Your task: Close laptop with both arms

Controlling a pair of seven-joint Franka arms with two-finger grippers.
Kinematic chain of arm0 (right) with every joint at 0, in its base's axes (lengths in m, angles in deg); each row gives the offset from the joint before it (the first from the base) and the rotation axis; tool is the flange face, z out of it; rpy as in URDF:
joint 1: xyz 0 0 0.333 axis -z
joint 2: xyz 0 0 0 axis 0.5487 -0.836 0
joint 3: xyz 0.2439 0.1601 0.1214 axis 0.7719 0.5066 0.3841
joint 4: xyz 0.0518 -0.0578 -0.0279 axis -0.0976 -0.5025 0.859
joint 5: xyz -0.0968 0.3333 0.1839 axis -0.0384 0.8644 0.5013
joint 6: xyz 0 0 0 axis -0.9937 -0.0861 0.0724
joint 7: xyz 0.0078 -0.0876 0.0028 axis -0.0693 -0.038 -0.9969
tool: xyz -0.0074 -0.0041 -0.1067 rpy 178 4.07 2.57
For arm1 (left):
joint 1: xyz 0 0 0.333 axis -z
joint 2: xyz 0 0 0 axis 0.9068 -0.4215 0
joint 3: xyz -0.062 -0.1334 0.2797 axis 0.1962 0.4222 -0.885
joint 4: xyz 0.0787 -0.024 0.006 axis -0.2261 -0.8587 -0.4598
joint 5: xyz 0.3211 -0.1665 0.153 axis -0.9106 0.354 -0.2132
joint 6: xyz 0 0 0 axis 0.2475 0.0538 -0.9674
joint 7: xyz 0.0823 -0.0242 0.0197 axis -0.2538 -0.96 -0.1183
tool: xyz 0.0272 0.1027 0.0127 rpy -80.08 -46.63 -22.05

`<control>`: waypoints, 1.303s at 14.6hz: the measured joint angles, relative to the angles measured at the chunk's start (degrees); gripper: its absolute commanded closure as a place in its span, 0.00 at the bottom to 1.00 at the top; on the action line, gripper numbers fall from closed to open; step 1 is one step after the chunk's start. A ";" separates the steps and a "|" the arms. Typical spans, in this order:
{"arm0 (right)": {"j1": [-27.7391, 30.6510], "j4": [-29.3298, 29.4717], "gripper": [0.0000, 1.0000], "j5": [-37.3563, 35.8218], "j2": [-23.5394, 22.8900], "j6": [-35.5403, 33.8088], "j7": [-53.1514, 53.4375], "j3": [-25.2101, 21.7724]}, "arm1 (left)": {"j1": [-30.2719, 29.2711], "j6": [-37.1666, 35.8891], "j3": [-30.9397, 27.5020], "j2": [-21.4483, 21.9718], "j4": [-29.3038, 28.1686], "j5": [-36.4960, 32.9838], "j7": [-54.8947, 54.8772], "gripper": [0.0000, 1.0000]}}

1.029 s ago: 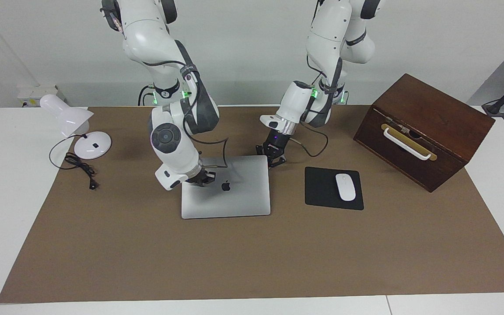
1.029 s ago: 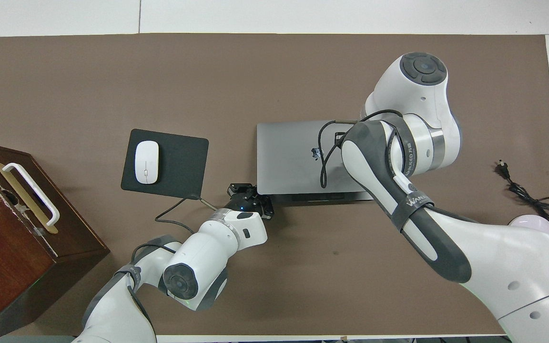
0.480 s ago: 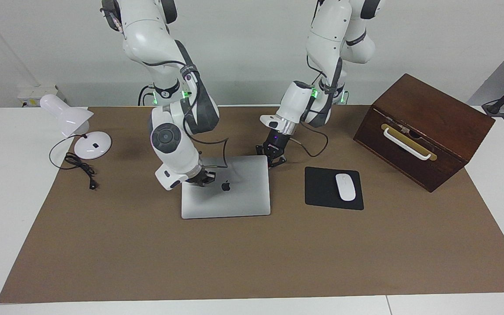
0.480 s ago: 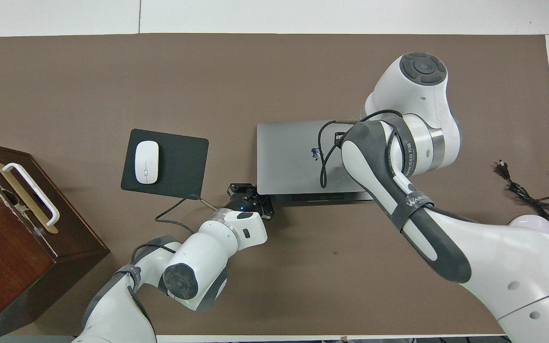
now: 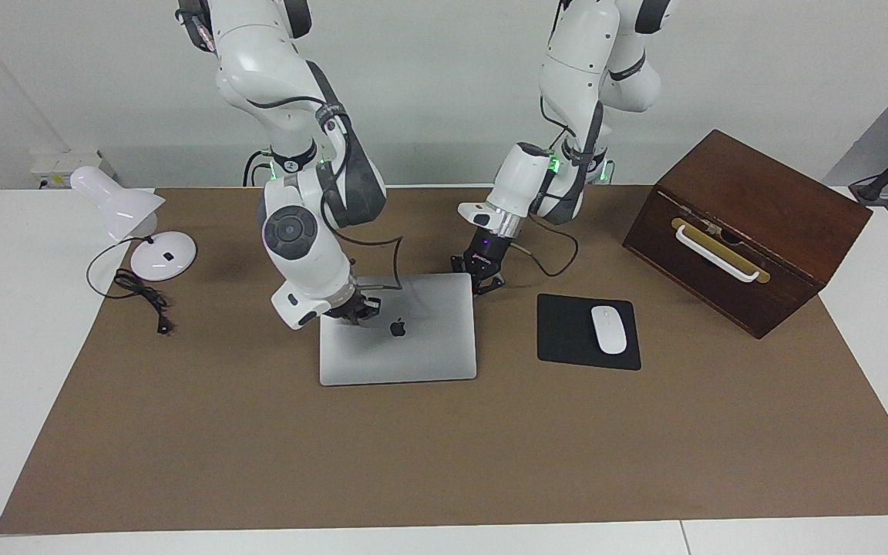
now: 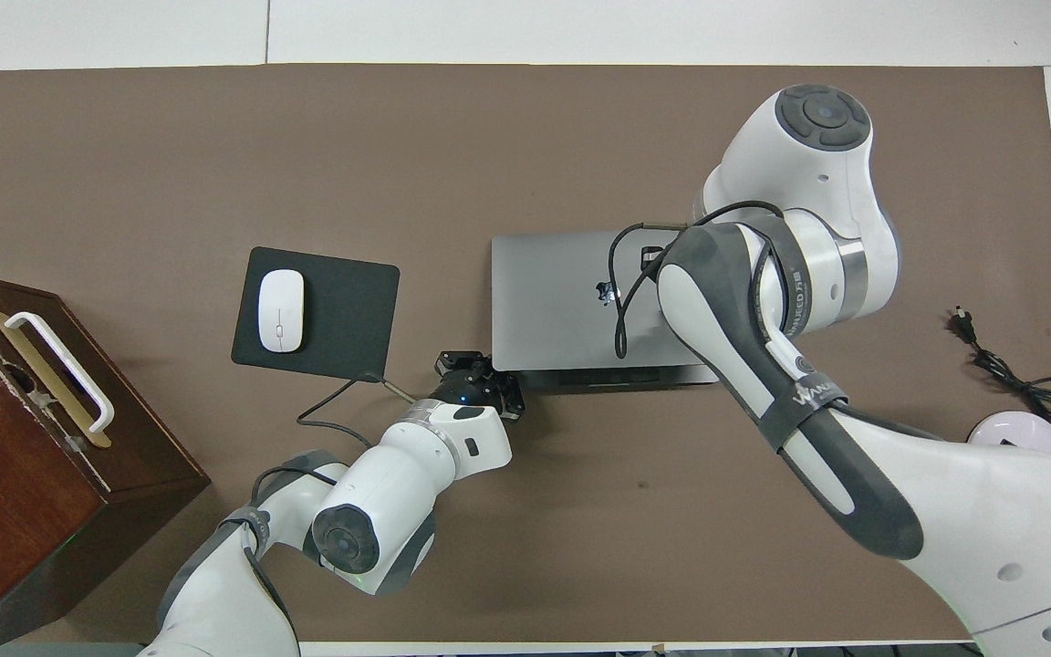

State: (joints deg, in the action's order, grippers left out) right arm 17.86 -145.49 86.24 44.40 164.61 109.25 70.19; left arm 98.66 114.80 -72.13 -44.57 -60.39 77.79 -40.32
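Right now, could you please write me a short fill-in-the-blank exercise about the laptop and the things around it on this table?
1. The laptop's lid is ____, flat with its logo facing up.
2. The white mouse lies on a black ____.
3. The wooden box stands toward the ____ arm's end of the table.
4. The white lamp stands toward the ____ arm's end of the table.

Missing words: closed; mouse pad; left; right

Bright, even light, probably from overhead; soft shadows under arms; both views sharp, no glare.
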 measured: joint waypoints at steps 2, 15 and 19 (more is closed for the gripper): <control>0.00 1.93 1.00 0.00 0.94 -2.83 0.01 0.02 | 0.00 0.00 0.00 0.00 0.00 0.00 0.00 1.00; 6.73 13.60 1.00 -3.51 5.85 -17.04 -5.56 -0.89 | 0.00 -0.14 -0.07 0.08 0.07 0.04 6.96 1.00; 8.47 13.68 1.00 -6.95 6.72 -18.77 -11.48 -0.99 | 0.00 -5.23 -0.05 1.92 0.63 0.04 9.35 1.00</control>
State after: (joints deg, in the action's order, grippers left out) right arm 26.33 -131.81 79.29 51.12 145.84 97.78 69.20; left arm 98.66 109.56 -72.18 -42.66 -59.76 77.82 -30.97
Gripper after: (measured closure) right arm 0.991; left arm 0.991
